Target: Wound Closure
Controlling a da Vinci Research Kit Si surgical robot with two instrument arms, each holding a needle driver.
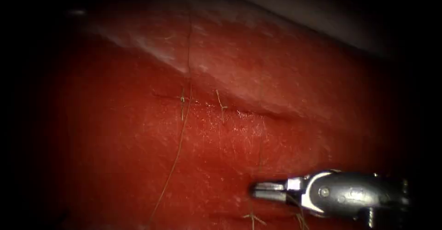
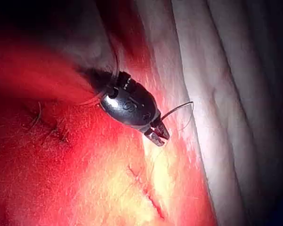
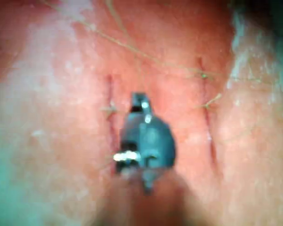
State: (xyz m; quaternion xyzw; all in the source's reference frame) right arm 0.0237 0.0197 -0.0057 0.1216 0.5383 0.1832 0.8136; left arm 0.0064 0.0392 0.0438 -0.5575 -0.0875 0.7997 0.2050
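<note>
Just thread (image 1: 177, 151) beside shut jaws (right)

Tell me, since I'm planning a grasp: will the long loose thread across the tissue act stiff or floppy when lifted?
Probably floppy: the thread drapes in a soft curve over the tissue. Likely very light, being hair-thin. It may cling, since the surface glistens wet.

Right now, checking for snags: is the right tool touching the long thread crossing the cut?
Apart: the endoscope view shows bare tissue between the right tool and the long thread.
</note>
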